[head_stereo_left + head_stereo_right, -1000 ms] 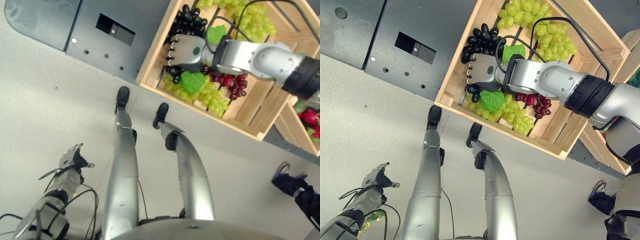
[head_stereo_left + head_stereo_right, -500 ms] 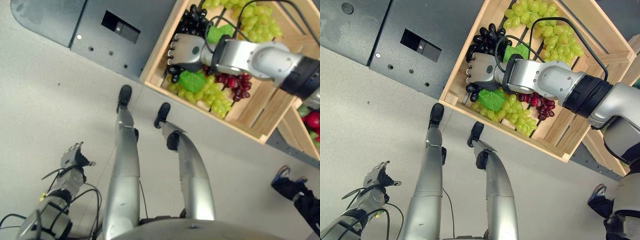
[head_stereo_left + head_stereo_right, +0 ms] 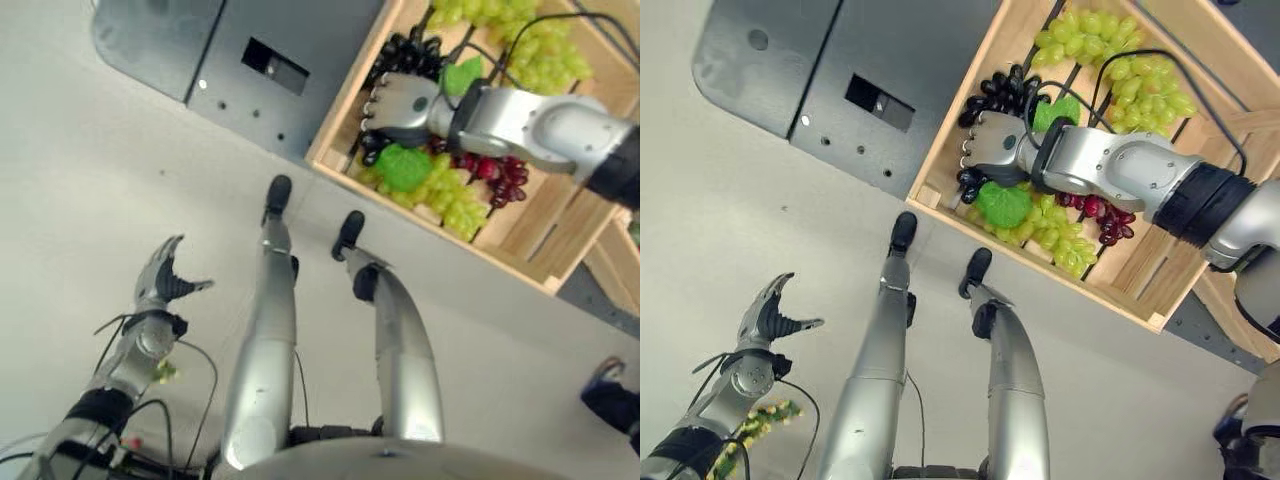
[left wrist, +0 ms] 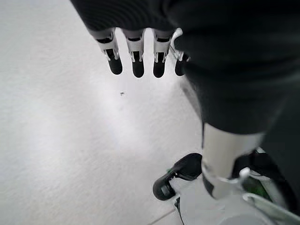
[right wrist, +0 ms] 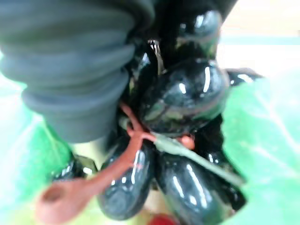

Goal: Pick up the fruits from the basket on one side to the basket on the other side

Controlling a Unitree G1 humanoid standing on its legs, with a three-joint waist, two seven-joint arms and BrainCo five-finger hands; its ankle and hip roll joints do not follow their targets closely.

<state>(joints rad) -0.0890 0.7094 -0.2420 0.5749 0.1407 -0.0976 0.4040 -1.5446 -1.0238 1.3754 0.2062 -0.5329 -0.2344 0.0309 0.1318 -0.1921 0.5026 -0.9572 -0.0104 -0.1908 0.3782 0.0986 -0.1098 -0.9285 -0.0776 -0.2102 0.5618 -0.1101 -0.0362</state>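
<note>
A wooden crate (image 3: 937, 152) holds black grapes (image 3: 1002, 88), green grapes (image 3: 1120, 70) at the far end, more green grapes (image 3: 1058, 232) near the front wall, red grapes (image 3: 1106, 214) and green leaves (image 3: 1005, 205). My right hand (image 3: 990, 148) lies palm down on the black bunch, fingers curled down into it. In the right wrist view the shiny black grapes (image 5: 183, 98) and their reddish stem (image 5: 117, 164) press right against the hand. My left hand (image 3: 163, 277) hangs over the floor at the lower left, its fingers (image 4: 136, 63) straight and holding nothing.
A dark grey metal base (image 3: 830, 80) with a rectangular slot lies left of the crate on the pale floor. A second wooden crate (image 3: 622, 268) adjoins the first at the right. A person's shoe (image 3: 608, 378) stands at the lower right.
The whole picture has shifted, so the camera moved. My left hand has risen a little. The right hand stays on the black grapes.
</note>
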